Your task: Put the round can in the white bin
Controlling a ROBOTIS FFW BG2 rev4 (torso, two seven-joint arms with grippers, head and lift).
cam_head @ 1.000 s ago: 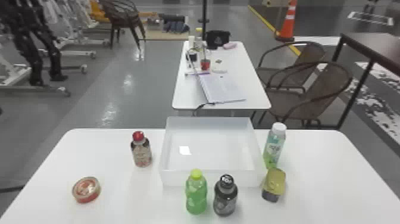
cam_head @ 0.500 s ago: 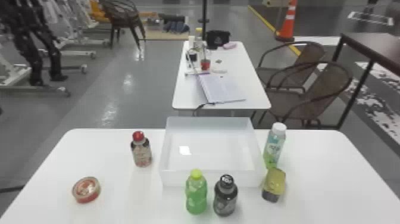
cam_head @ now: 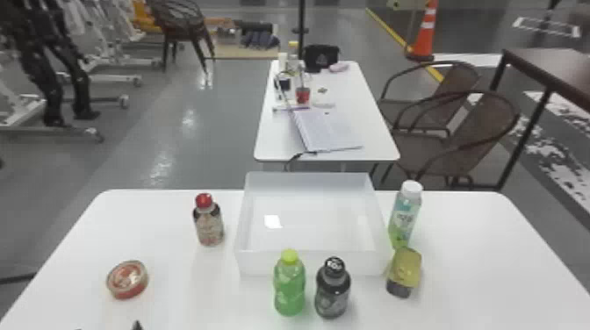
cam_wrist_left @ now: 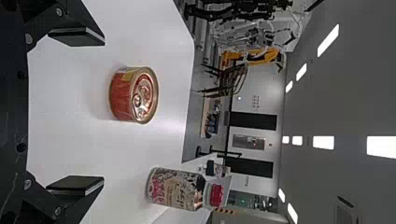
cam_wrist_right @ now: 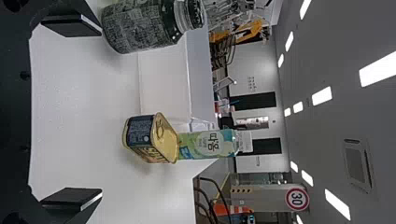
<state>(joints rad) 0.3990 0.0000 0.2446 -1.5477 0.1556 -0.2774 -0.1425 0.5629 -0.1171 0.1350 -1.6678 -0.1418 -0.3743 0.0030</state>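
Closer up, wrist views show left gripper point(cam_head: 108, 327) and right gripper point(cam_wrist_right: 101, 113) agape, plus pull-tabbed round can point(cam_wrist_left: 125, 95).

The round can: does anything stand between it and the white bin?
The red-capped bottle stands near the way, just left of the white bin, though seemingly a little beyond the straight line from the round can. Nothing else visible is in between.

Head view high, wrist views near table point(cam_head: 474, 263)
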